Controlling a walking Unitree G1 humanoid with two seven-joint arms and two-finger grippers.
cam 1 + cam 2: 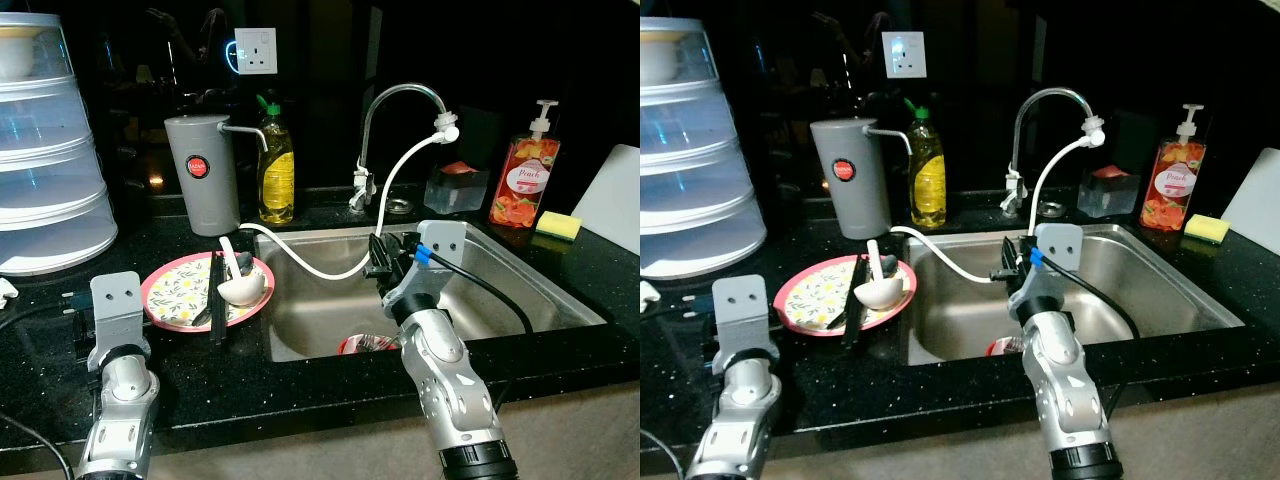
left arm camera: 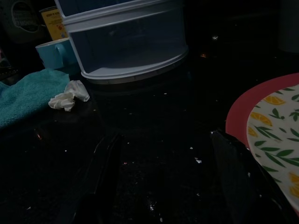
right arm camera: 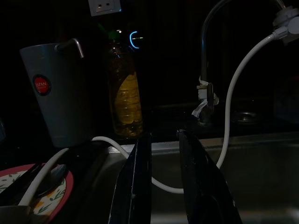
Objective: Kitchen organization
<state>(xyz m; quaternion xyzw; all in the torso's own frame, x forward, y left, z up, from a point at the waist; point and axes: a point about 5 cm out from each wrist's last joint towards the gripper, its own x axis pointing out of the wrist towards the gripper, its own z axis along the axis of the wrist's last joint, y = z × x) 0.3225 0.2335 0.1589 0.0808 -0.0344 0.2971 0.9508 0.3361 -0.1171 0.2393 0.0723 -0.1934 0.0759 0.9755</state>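
So the right gripper (image 3: pixel 161 186) sits over the middle of the frame, above the stainless steel sink (image 1: pixel 540 300), its two black fingers a narrow gap apart and holding nothing. The left gripper (image 2: pixel 168 182) hovers low over the black speckled countertop (image 1: pixel 300 385) at lower left, fingers spread wide, also empty.

Just beside the left gripper is the pink-rimmed plate with a lemon-leaf print (image 1: pixel 170 290), left of centre, carrying a white ceramic ladle-style spoon (image 1: pixel 240 285) and black chopsticks (image 1: pixel 217 300). A white flexible hose (image 1: pixel 400 180) runs from the curved chrome tap (image 1: pixel 385 105) down across the basin toward the plate. Something red and white (image 1: pixel 365 345) lies at the bottom of the sink, can't tell what.

My guess: it's between steps, lining up a pick. Next move probably means the left gripper easing toward the plate edge or chopsticks, or the right gripper dropping into the basin without snagging that hose.
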